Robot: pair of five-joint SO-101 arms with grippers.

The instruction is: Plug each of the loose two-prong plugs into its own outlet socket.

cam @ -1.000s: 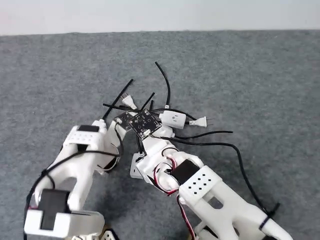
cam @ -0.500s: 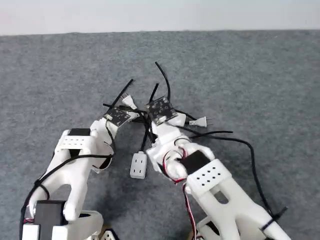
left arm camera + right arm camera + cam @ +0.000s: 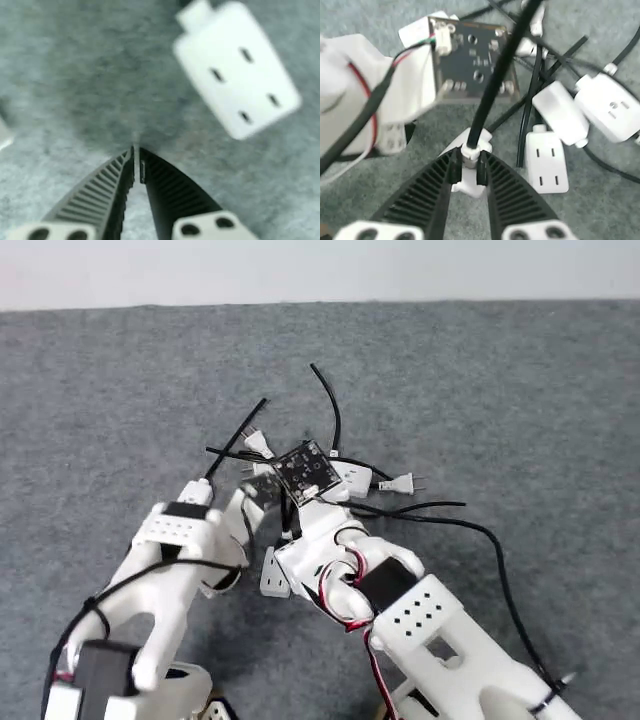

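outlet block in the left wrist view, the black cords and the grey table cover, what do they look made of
Outlet block: likely moulded plastic, white and smooth, with crisp-edged slots.
Black cords: probably rubbery or vinyl sheathing, matt, bending in loose curves.
Table cover: looks like felt or low-pile carpet, grey, speckled and fuzzy.

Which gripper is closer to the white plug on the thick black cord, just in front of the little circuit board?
Right. The right gripper is shut on that plug. The left gripper is shut on nothing, over the grey carpet beside a white four-slot socket block.
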